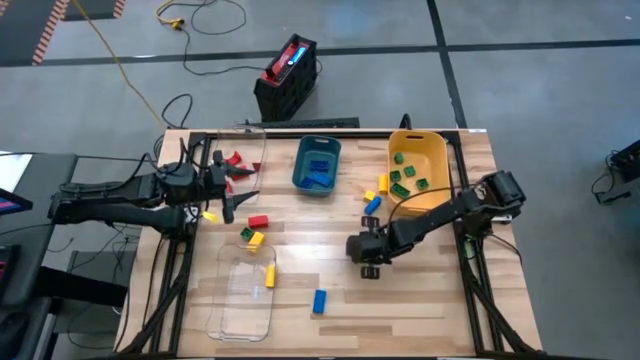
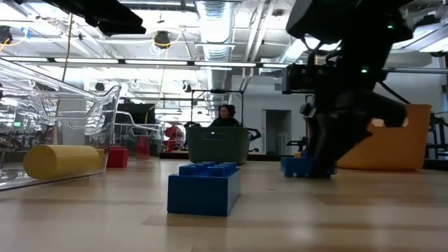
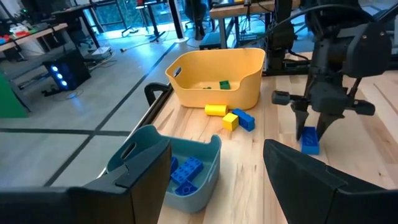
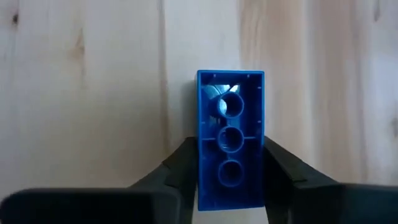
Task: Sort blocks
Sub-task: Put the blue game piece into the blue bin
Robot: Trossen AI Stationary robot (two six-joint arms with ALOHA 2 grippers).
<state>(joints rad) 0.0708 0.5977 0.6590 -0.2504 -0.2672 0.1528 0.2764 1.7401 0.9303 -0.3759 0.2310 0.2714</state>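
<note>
My right gripper [image 1: 368, 262] points steeply down at the table's middle right, shut on a blue block [image 4: 230, 140] whose hollow underside faces the wrist camera. The low view shows this block [image 2: 297, 166] under the dark fingers. My left gripper [image 1: 228, 185] waits open above the far left part of the table, touching nothing. Loose blocks lie on the wood: a red one [image 1: 258, 221], a yellow one [image 1: 252, 238], a blue one [image 1: 319, 300], and a yellow and blue pair [image 1: 375, 200] by the yellow bin. My right gripper pinches the blue block's two long sides [image 4: 202, 162] between its two fingers [image 4: 283, 165]. The fingers come slanting down from the table's right side and lie on either side of the block. The block's lower end [image 3: 309, 148] appears to rest on the table.
A teal bin [image 1: 318, 165] with blue blocks and a yellow bin [image 1: 418, 165] with green blocks stand at the far side. One clear tray [image 1: 243, 295] holds a yellow block, and another [image 1: 245, 150] holds red ones. A person sits beyond the table [image 2: 225, 115].
</note>
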